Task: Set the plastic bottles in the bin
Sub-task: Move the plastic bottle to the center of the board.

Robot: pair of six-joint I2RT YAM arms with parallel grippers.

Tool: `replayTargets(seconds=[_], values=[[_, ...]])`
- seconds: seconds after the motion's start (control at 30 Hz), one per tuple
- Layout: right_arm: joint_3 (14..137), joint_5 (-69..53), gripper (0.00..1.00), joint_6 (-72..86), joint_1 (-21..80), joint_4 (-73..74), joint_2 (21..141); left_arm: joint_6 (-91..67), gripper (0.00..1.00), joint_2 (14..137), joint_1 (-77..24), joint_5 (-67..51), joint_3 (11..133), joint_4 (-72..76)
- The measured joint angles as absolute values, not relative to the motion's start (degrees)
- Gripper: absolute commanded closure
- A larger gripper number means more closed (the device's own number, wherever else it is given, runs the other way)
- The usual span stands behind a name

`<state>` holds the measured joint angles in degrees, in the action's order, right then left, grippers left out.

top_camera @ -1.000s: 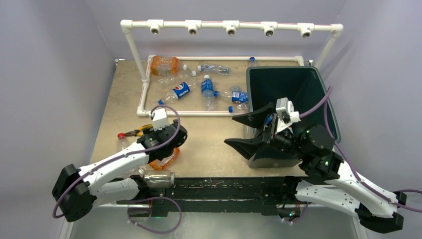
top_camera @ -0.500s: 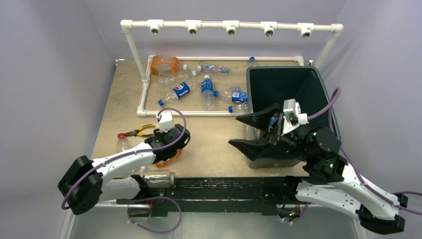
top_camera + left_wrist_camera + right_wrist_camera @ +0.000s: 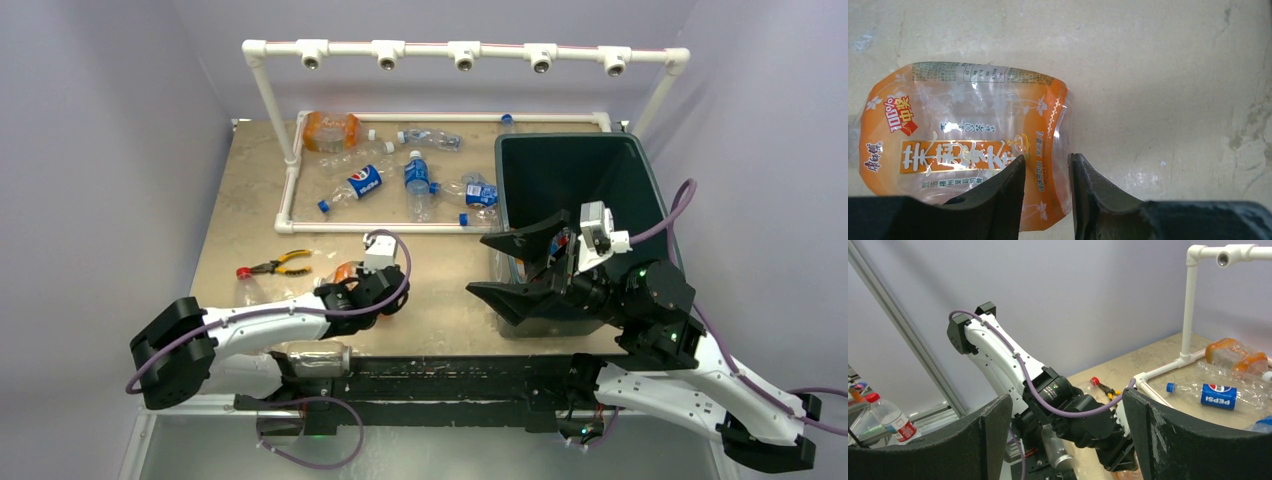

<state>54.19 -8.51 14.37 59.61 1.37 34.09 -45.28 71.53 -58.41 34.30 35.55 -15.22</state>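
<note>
Left jaws stand narrow, pinched on the clear end of the orange-label bottle (image 3: 963, 145) — prob. because the flattened body is too wide to span, so the thin edge gives the hold. The bottle lies flat on the bench (image 3: 250, 200), near-left, well apart from the bin (image 3: 575, 175) on the right, so it needs a carry across. Right jaws gape wide w/ nothing between, parked at the bin's near wall — likely to leave the route clear. Other bottles (image 3: 415, 185) lie inside the white pipe frame (image 3: 380, 227).

Yellow-handled pliers (image 3: 277, 266) lie near a white pipe frame (image 3: 288, 190).
</note>
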Motion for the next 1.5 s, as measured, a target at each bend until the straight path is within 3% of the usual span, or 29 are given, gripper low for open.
replayTargets(seconds=[0.13, 0.2, 0.33, 0.47, 0.67, 0.93, 1.17, 1.5], values=[[54.19, -8.45, 0.15, 14.35, 59.61, 2.33, 34.09, -43.77, 0.7, 71.33, -61.52, 32.99, 35.55, -14.5], [54.19, -8.36, 0.15, 14.35, 59.61, 2.63, 34.09, -43.31, 0.65, 70.76, -63.86, 32.25, 35.55, -14.5], [54.19, -8.27, 0.15, 14.35, 59.61, 2.98, 34.11, -42.76, 0.28, 68.88, -68.79, 30.87, 35.57, -14.44], [54.19, -8.27, 0.15, 14.35, 59.61, 3.05, 34.11, -43.99, 0.02, 67.85, -72.14, 31.0, 36.58, -15.94], [54.19, -8.27, 0.15, 14.35, 59.61, 3.16, 34.11, -50.39, 0.01, 60.97, -72.79, 37.65, 38.11, -21.39], [54.19, -8.34, 0.15, 14.55, 59.61, 3.09, 34.11, -73.08, 0.01, 48.95, -69.06, 52.49, 38.41, -36.05], [54.19, -8.67, 0.15, 14.98, 59.61, 2.46, 34.94, -72.9, 0.01, 54.28, -41.1, 39.46, 35.99, -28.25], [53.8, -8.64, 0.15, 15.31, 59.61, 2.52, 34.98, -85.3, 0.03, 57.65, -37.56, 30.96, 32.67, -27.73]])
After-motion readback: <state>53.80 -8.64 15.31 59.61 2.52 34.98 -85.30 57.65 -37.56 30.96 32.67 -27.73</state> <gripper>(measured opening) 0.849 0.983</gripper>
